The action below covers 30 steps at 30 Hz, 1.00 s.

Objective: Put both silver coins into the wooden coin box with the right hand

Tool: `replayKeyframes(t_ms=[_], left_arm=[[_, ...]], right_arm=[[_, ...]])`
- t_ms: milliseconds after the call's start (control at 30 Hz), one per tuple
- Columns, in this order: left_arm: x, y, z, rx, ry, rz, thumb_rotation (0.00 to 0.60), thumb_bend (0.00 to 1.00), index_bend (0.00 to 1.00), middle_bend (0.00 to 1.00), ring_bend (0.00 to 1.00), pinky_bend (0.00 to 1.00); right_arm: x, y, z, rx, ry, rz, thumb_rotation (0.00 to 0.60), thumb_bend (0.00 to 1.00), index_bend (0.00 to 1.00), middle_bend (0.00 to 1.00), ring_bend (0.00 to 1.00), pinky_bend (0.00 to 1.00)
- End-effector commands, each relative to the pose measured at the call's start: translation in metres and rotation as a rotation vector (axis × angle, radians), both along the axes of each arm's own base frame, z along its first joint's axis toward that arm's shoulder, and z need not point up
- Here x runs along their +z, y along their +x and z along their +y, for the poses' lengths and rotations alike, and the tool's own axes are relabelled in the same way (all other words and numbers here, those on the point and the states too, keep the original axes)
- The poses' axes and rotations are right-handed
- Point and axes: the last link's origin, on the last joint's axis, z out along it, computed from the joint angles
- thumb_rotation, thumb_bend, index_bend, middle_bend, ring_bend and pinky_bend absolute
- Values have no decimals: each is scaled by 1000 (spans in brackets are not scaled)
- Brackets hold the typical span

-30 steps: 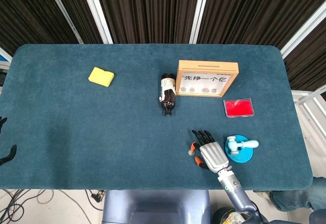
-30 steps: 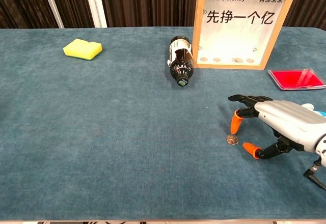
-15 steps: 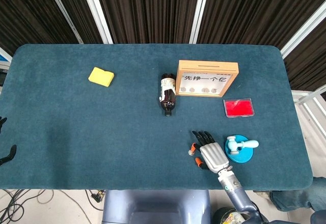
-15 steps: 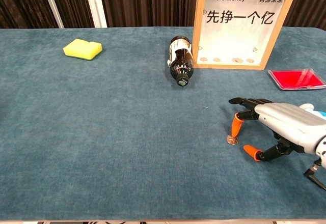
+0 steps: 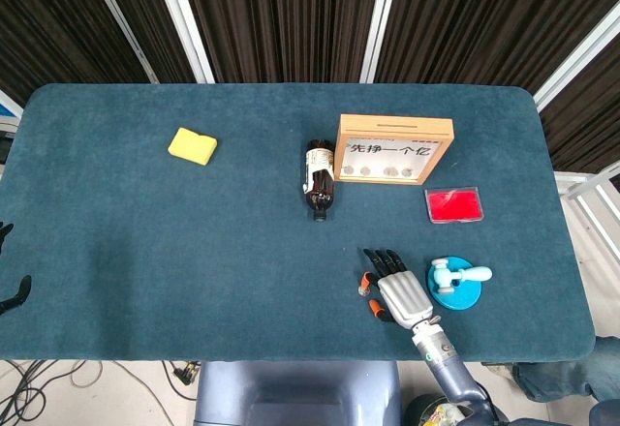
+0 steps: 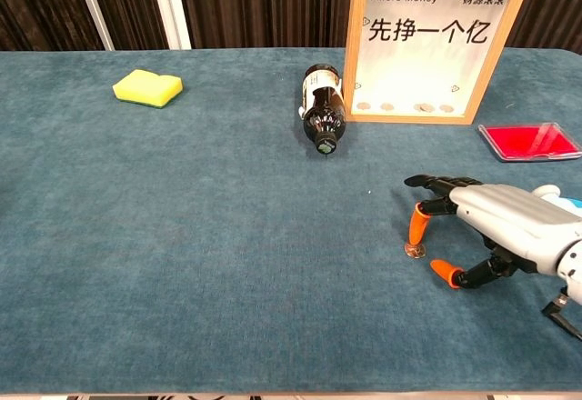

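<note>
Since a second ago the right hand (image 6: 496,227) has sunk a little and closed in, so that one orange fingertip (image 6: 416,228) now stands right over the silver coin (image 6: 415,251), seemingly touching its upper edge, while the orange thumb tip (image 6: 445,273) waits on the cloth at about 4 o'clock of the coin, still apart from it. Its fingers are spread and arched, nothing pinched between them yet. Only this one coin shows on the blue table (image 6: 182,236); I cannot find a second loose one. From the coin, the wooden coin box (image 6: 427,45) stands well away at 12 o'clock, the brown bottle (image 6: 322,114) at 11 o'clock. Such a coin should be light, stiff, thin and slippery, lying flat in soft nap; I would take it by opposite edges, tipping one side up first. The left hand is just in sight at the far left edge
</note>
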Motion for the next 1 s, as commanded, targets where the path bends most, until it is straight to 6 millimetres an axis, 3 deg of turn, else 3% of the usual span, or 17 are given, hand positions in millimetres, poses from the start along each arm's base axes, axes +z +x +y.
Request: replayKeyframes(t_ms=[33,1000], left_arm=[[0,0,0,0,-1,2,600,396,12,0,0,0],[0,0,0,4,-2,2,600,396,10,0,0,0]], right_arm=[[-1,0,0,-1,1,0,600,472,435,0,0,0],[-4,5,-4,11,3,1,600,472,435,0,0,0]])
